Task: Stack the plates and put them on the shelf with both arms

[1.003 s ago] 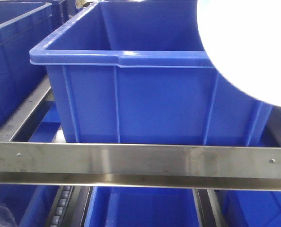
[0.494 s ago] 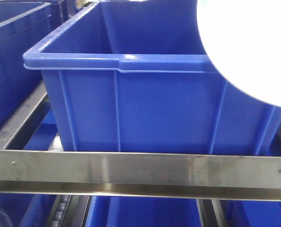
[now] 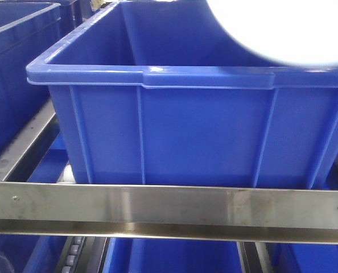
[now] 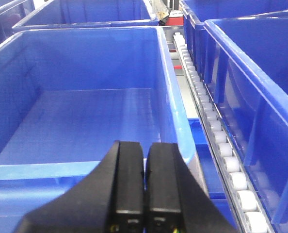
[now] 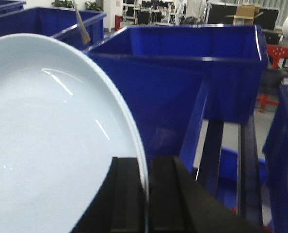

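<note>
Plate (image 5: pixel 52 145), glossy white with a low upturned rim, sits pinched by its edge in the right gripper (image 5: pixel 146 194), black flat fingers pressed on either side of the rim. Beyond it stands a smooth blue plastic crate (image 5: pixel 192 77). The left gripper (image 4: pixel 144 184) has its fingers pressed together, holding nothing, above another ribbed blue crate (image 4: pixel 86 116); white rollers (image 4: pixel 216 141) run to its right. No readable writing shows. A brushed steel shelf (image 3: pixel 169 207) rail carries small rivets.

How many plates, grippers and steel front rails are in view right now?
white plate: 1 visible, rim clamped in the right gripper
Grippers: 2, counting the left gripper, which is shut and empty
steel front rail: 1
Total: 4
</note>
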Robot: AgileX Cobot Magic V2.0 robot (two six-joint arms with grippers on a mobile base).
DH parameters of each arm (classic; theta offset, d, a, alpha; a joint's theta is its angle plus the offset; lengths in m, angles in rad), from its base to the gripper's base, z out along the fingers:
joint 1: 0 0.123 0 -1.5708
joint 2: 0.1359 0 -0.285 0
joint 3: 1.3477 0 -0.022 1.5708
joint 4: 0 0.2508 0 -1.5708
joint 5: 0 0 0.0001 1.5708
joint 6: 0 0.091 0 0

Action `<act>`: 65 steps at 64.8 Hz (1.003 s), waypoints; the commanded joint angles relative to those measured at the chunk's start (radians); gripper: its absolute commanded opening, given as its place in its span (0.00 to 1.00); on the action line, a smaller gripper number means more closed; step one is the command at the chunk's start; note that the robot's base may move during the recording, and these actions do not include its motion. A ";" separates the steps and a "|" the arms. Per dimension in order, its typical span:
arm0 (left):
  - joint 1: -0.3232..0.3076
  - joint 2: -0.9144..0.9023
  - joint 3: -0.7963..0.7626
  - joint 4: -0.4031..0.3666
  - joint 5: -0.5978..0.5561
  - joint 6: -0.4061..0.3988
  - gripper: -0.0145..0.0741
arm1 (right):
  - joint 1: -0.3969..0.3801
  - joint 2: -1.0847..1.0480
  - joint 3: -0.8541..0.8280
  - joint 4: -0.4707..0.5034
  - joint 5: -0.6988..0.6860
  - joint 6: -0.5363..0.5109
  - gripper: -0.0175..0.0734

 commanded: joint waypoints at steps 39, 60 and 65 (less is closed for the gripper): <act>-0.001 0.007 -0.030 0.001 -0.085 -0.002 0.26 | 0.051 0.640 -0.523 -0.009 -0.142 0.015 0.57; -0.001 0.007 -0.030 0.001 -0.085 -0.002 0.26 | 0.034 0.426 -0.349 -0.057 -0.141 0.014 0.26; -0.001 0.007 -0.030 0.001 -0.085 -0.002 0.26 | 0.010 0.349 -0.266 -0.057 -0.156 0.014 0.24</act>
